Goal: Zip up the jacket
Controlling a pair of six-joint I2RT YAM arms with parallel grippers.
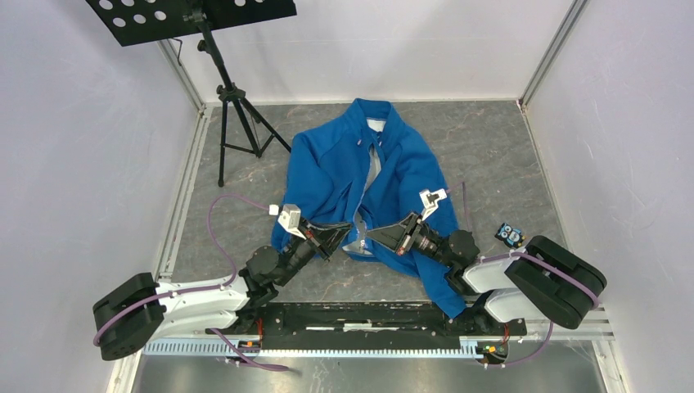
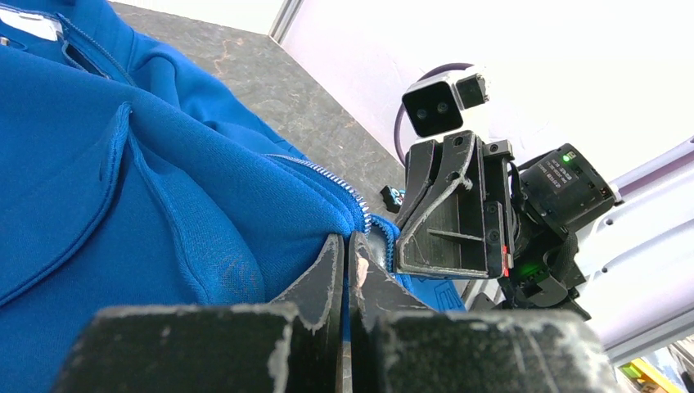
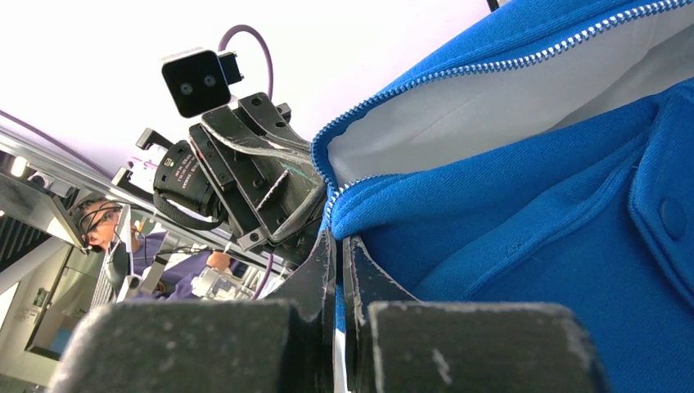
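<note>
top external view, from the near edge outward: two arms (image 1: 205, 299) rise from one rail (image 1: 368, 348), and their pincers come nearly tip to tip at the bottom hem of the jacket (image 1: 327, 168). the left gripper (image 1: 348, 231) is pressed together on the hem of one front panel. the right gripper (image 1: 370, 234) pinches the other panel's hem just beside it, with a small gap between the two. in both wrist views a sliver of blue cloth sits between the closed fingers, right at the foot of the zipper teeth (image 3: 491, 70). there are two rows of teeth, not joined, and white lining (image 1: 372, 176) shows between them.

the one jacket lies in the middle of the grey table (image 1: 491, 147), collar toward the far wall. one sleeve runs down to the near edge by the right arm's base. bare table shows on both sides of the jacket. on the right, one small black-and-blue object (image 1: 511, 236) sits near the right arm. at far left, one music stand (image 1: 233, 106) has a tripod foot just beside the jacket's shoulder. pale walls (image 1: 82, 123) close in three sides.
</note>
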